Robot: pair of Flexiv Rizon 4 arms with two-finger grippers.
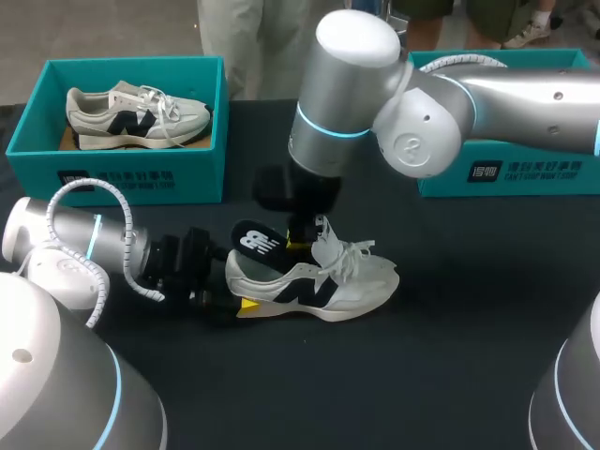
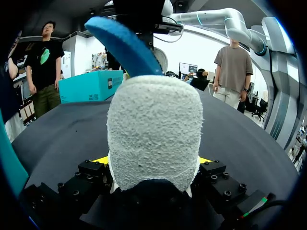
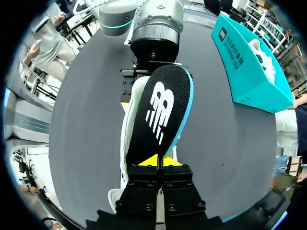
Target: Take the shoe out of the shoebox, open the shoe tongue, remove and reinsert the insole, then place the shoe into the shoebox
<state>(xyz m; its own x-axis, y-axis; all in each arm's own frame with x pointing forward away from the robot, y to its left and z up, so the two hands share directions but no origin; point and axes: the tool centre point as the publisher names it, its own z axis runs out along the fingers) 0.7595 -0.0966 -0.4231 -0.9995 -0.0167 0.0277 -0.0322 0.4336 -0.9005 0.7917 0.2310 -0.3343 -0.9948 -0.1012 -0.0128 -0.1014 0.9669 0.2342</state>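
Observation:
A white sneaker (image 1: pixel 328 286) with a dark logo stands on the black table, toe to the right. My left gripper (image 1: pixel 228 300) clasps its heel from both sides. In the left wrist view the fuzzy grey heel (image 2: pixel 153 129) fills the gap between the yellow tips. My right gripper (image 1: pixel 302 242) hangs over the shoe's opening, shut on the black insole (image 1: pixel 255 242). The insole (image 3: pixel 160 110) with its white logo and blue underside sticks out of the shoe (image 3: pixel 129 115), pinched near its middle in the right gripper (image 3: pixel 157 162). Its blue underside (image 2: pixel 127 45) rises above the heel.
A teal shoebox (image 1: pixel 112 173) at the back left holds a second sneaker (image 1: pixel 131 112). Another teal box (image 1: pixel 525 173) stands at the back right, behind my right arm. Bare black tabletop (image 1: pixel 450 356) lies in front of the shoe.

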